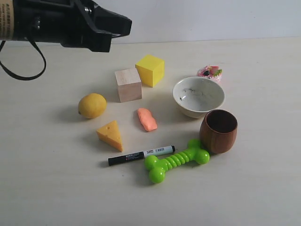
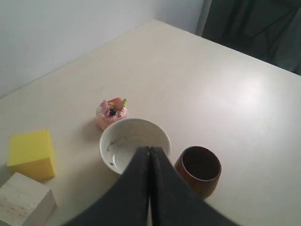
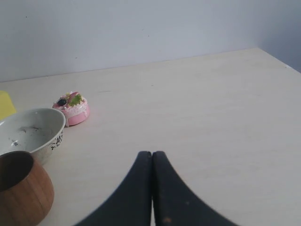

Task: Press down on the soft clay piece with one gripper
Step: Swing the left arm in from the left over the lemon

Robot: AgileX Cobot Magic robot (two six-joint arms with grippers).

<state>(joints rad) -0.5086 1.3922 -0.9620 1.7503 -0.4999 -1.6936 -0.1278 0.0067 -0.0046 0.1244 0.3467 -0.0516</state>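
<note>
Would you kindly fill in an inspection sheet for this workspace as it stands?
Surface: pale table, no spills seen.
Job's things: soft clay piece lies untouched between cheese wedge and white bowl.
Clutter: lemon, wooden cube, yellow cube, pink cake toy, wooden cup, marker, green bone toy.
Grippers: left gripper shut; right gripper shut; both empty.
Cables: black cable loop hangs under the left arm.
Surroundings: plain wall.

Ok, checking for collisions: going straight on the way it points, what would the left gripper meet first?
Probably the white bowl; the shut left gripper aims at it, though depth is unclear.
</note>
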